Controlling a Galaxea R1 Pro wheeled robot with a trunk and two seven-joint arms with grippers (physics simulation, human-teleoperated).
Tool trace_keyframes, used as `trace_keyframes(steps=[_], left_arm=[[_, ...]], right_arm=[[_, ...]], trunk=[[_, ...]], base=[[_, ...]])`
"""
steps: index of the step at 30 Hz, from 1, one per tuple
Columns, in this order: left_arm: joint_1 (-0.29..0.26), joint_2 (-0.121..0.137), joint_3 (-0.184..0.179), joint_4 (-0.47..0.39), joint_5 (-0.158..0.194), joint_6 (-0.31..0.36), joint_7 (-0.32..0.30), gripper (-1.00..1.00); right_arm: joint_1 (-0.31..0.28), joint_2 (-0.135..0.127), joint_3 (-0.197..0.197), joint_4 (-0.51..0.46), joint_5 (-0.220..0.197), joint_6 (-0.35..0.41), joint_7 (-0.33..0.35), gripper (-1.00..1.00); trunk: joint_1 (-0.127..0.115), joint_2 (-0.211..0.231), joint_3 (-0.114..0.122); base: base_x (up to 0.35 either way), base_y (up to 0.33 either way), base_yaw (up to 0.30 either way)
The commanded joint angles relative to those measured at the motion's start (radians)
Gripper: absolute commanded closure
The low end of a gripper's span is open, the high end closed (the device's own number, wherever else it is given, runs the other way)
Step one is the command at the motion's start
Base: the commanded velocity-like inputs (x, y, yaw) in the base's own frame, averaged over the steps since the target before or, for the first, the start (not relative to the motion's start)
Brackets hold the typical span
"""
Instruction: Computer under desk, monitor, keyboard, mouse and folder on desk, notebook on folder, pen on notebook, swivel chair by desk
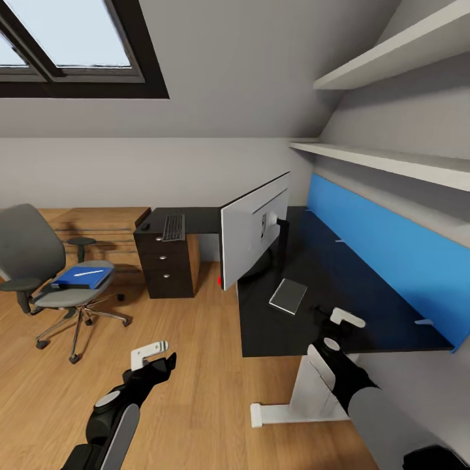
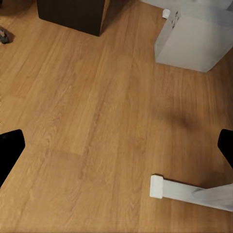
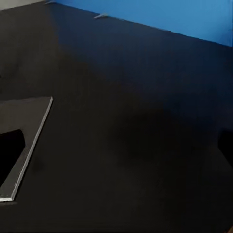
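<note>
- The left gripper hangs low over the wood floor, nearest the head camera; its jaws stand wide apart with nothing between them, and in the left wrist view its dark fingertips sit at the two far edges.
- The right gripper hovers over the near end of the worktop, empty; its jaws look wide in the right wrist view, one dark fingertip lying over the notebook.
- The notebook lies flat on the glossy black worktop, just beside the right gripper and near the monitor's stand.
- The monitor stands on the worktop at its inner edge, silvery back turned to the head camera, a small red light at its lower corner.
- The keyboard lies on the far wing of the worktop, above the black three-drawer unit; a small dark thing at that wing's left edge may be the mouse, too small to tell.
- The swivel chair stands on the floor, well apart from the worktop.
- The blue folder rests on the chair seat with the white pen lying on top.
- In the left wrist view the pale grey computer stands on the floor near a white desk foot.
- A blue back panel runs along the worktop's wall side.
</note>
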Motion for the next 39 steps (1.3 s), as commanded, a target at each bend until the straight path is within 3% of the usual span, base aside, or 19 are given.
trace_keyframes(steps=[1, 4, 8, 18, 19, 22, 26, 30, 31, 34, 39], left_arm=[[0.0, 0.001, 0.001, -0.003, 0.011, 0.003, 0.008, -1.0], [-0.001, 0.002, 0.002, -0.003, 0.01, 0.003, 0.008, -1.0], [-0.001, 0.002, 0.002, -0.003, 0.01, 0.004, 0.008, -1.0], [-0.001, 0.001, 0.001, -0.004, 0.012, 0.004, 0.006, -1.0], [-0.001, 0.002, 0.001, -0.004, 0.011, 0.005, 0.006, -1.0], [-0.001, 0.002, 0.001, -0.002, 0.011, 0.005, 0.006, -1.0], [-0.001, 0.002, 0.002, -0.001, 0.012, 0.006, 0.006, -1.0], [-0.001, 0.002, 0.001, 0.0, 0.013, 0.006, 0.007, -1.0], [-0.001, 0.002, 0.001, 0.001, 0.012, 0.006, 0.007, -1.0], [-0.001, 0.001, 0.001, 0.0, 0.012, 0.006, 0.008, -1.0], [-0.001, 0.001, 0.001, 0.0, 0.012, 0.006, 0.007, -1.0]], right_arm=[[0.007, 0.001, 0.051, -0.009, 0.021, 0.0, -0.002, -1.0], [0.012, 0.001, 0.094, -0.013, 0.033, 0.008, -0.002, -1.0], [0.018, 0.002, 0.12, -0.027, 0.039, 0.012, -0.009, -1.0], [0.043, 0.003, 0.133, -0.074, 0.043, 0.016, -0.02, -1.0], [0.055, -0.016, 0.135, -0.066, 0.054, 0.025, 0.005, -1.0], [0.057, -0.028, 0.136, -0.067, 0.059, 0.059, 0.025, -1.0], [0.058, -0.063, 0.131, -0.076, 0.06, 0.164, 0.116, -1.0], [0.058, -0.102, 0.126, -0.103, 0.058, 0.289, 0.254, -1.0], [0.058, -0.128, 0.117, -0.157, 0.059, 0.38, 0.331, -1.0], [0.058, -0.148, 0.111, -0.184, 0.058, 0.42, 0.353, -1.0], [0.058, -0.158, 0.106, -0.2, 0.058, 0.442, 0.363, -1.0]], trunk=[[0.0, -0.001, -0.001], [0.0, -0.001, -0.001], [0.0, -0.001, -0.001], [0.0, -0.001, -0.001], [0.0, -0.001, -0.001], [0.0, -0.001, -0.001], [0.0, -0.001, -0.001], [0.0, -0.001, -0.001], [0.0, -0.001, -0.001], [0.0, -0.001, -0.001], [0.0, -0.001, -0.001]], base=[[0.0, 0.0, 0.0], [0.0, 0.0, 0.0], [0.0, 0.0, 0.0], [0.024, 0.0, 0.0], [0.285, 0.0, 0.0], [0.267, 0.0, 0.0], [0.233, 0.0, 0.0], [0.104, 0.0, 0.0], [0.024, 0.0, 0.0], [0.015, 0.0, 0.0], [0.005, 0.0, 0.0]])
